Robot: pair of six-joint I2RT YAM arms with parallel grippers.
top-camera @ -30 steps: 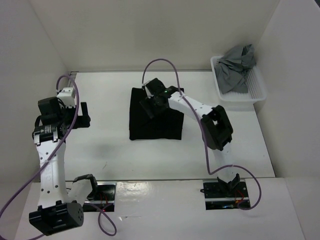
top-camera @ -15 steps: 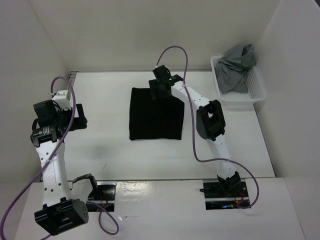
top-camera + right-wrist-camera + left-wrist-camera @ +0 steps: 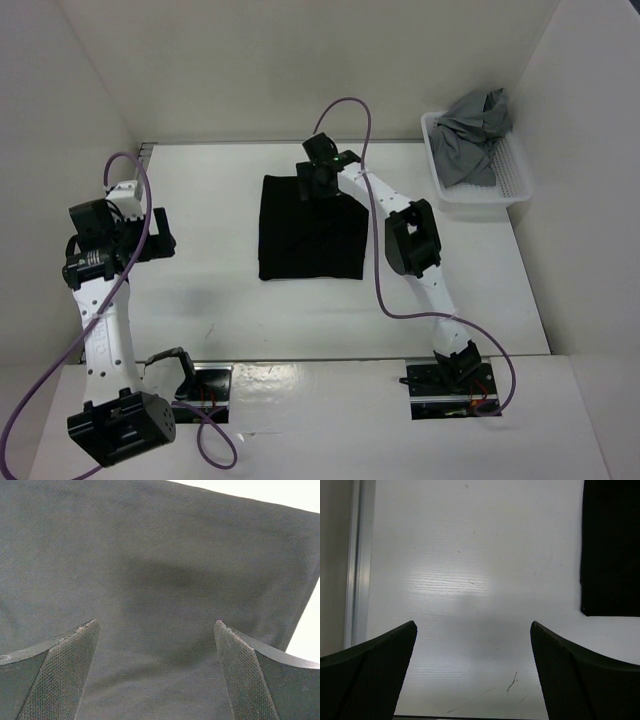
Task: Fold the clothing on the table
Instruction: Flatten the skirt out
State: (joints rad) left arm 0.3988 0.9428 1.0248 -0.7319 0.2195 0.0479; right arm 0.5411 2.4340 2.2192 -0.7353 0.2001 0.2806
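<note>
Right arm reached further; right claw above clothing far edge (spread); left claw spread above table.

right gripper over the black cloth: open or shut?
Open. The right gripper has its fingers wide apart over the clothing, with nothing pinched between them.

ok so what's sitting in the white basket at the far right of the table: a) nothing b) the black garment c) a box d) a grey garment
d, a crumpled grey garment fills the basket, while the black clothing lies flat on the table
</note>
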